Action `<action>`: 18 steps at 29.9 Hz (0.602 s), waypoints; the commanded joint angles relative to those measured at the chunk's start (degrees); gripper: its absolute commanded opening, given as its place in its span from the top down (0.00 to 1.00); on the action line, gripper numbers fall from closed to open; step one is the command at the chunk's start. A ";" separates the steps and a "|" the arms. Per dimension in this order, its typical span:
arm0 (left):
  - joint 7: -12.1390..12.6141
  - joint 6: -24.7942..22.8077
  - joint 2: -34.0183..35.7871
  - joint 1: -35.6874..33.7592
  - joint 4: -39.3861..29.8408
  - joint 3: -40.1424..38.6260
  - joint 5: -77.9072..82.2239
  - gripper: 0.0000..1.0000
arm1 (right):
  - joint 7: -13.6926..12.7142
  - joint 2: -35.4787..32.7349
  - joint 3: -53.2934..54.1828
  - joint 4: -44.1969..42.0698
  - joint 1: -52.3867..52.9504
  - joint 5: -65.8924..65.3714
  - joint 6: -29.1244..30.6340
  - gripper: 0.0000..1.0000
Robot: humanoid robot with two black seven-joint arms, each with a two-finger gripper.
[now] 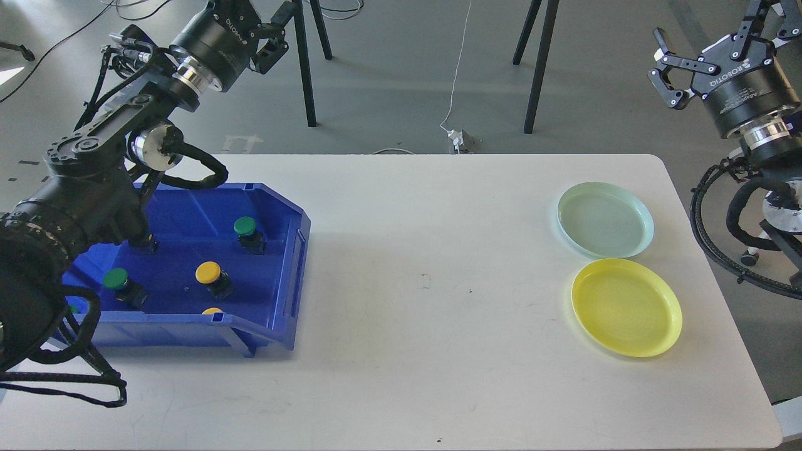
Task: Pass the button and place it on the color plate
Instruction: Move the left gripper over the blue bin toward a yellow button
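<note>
Several buttons lie in the blue bin (285, 275) at the table's left: a green button (245, 228), another green button (116, 280), a yellow button (208, 274), and a second yellow one (212, 311) half hidden by the bin's front wall. The pale green plate (605, 219) and the yellow plate (626, 307) sit empty at the right. My left gripper (258, 14) hangs high above the bin's far side, open and empty, both fingers cut off by the frame. My right gripper (714, 34) is raised beyond the table's right edge, open and empty.
The white table (426, 282) stretches between the bin and the plates. Tripod legs (536, 69) and a cable with a plug (460, 139) stand on the floor behind it. My left arm's links overhang the bin's left part.
</note>
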 commanded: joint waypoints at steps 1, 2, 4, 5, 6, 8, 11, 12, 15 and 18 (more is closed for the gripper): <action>0.00 0.01 0.12 -0.07 -0.01 0.21 0.00 0.00 | -0.01 0.54 0.69 0.16 0.07 0.05 0.00 0.01; 0.00 0.01 0.20 -0.07 -0.01 0.22 0.17 0.00 | -0.01 0.63 0.69 0.16 0.07 0.05 0.00 0.01; 0.00 0.01 0.29 -0.16 -0.10 0.22 0.17 0.00 | 0.08 0.63 0.78 0.25 0.07 0.05 0.00 0.01; 0.00 0.01 0.47 -0.16 -0.10 -0.31 -0.09 0.00 | 0.08 0.54 0.87 0.25 -0.02 0.05 0.00 0.01; 0.00 0.01 0.47 -0.08 0.16 -0.83 -0.53 0.00 | 0.08 0.54 1.04 0.33 -0.02 0.05 0.00 0.01; 0.00 0.01 0.56 0.01 0.52 -1.62 -1.75 0.00 | 0.08 0.28 1.48 0.34 -0.11 0.14 0.00 0.01; 0.00 0.01 -0.14 0.63 -0.09 -3.56 -4.39 0.00 | 0.08 -0.07 2.01 0.34 -0.11 0.14 0.00 0.01; 0.00 0.01 -0.32 1.24 -0.88 -4.17 -4.74 0.00 | 0.08 -0.07 2.01 0.34 -0.11 0.23 0.00 0.01; 0.00 0.01 0.38 4.31 -7.72 -6.54 -4.66 0.00 | 0.08 -0.16 2.10 0.77 -0.11 0.49 0.00 0.01; 0.00 0.01 2.83 6.16 -17.64 -10.41 -4.40 0.00 | 0.08 -0.42 2.10 2.00 -0.63 1.28 0.00 0.01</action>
